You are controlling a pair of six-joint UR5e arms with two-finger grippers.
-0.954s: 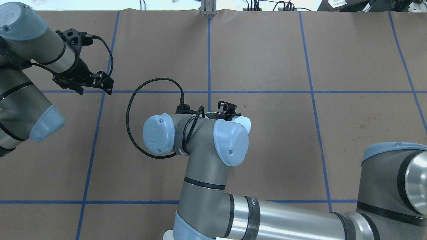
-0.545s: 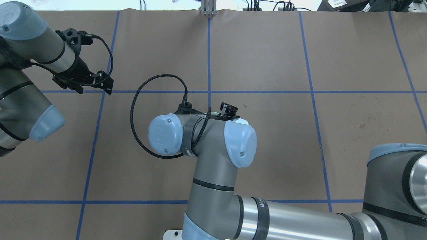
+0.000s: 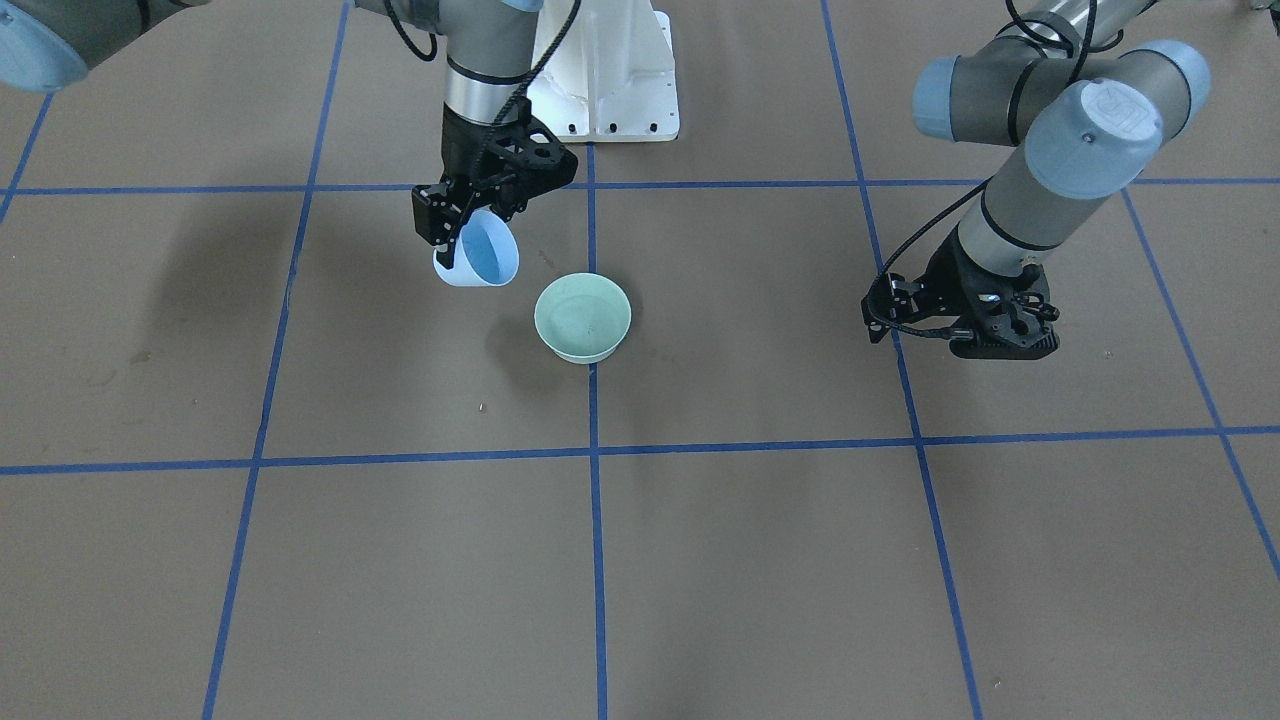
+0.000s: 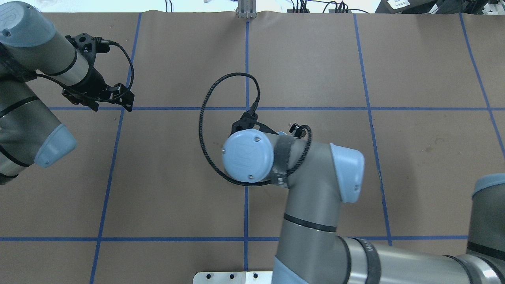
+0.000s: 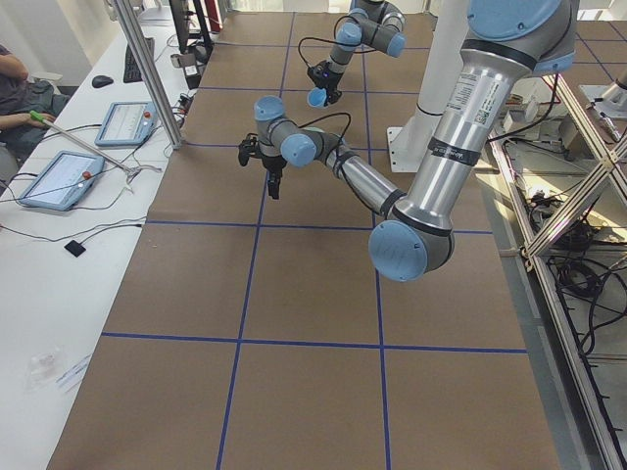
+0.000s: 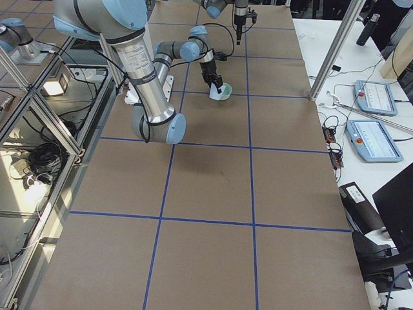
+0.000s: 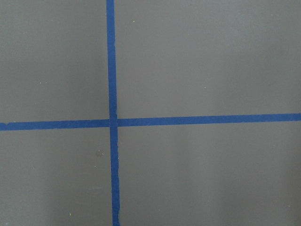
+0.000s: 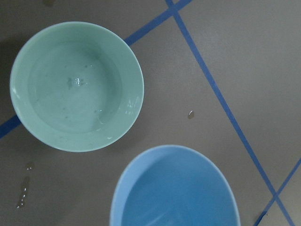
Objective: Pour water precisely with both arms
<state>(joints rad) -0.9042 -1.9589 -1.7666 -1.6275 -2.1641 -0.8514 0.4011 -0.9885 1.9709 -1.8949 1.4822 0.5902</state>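
My right gripper (image 3: 450, 235) is shut on the rim of a light blue bowl (image 3: 480, 256), held tilted well above the table. A mint green bowl (image 3: 583, 317) stands on the brown table beside it. In the right wrist view the green bowl (image 8: 76, 86) holds a little water (image 8: 75, 82), seen as faint glints, and the blue bowl (image 8: 174, 188) fills the lower edge. In the overhead view the right arm (image 4: 303, 173) hides both bowls. My left gripper (image 3: 985, 335) hangs over bare table far to the side, open and with nothing in it.
Blue tape lines (image 3: 592, 450) divide the brown table into squares. A few water drops (image 8: 22, 193) lie on the table near the green bowl. The white pedestal (image 3: 605, 80) stands behind the bowls. Tablets and a person's arm (image 5: 15, 93) are at a side desk.
The right arm's wrist has swung to the right in the overhead view and its cable loop has moved up with it. The left arm has not moved.
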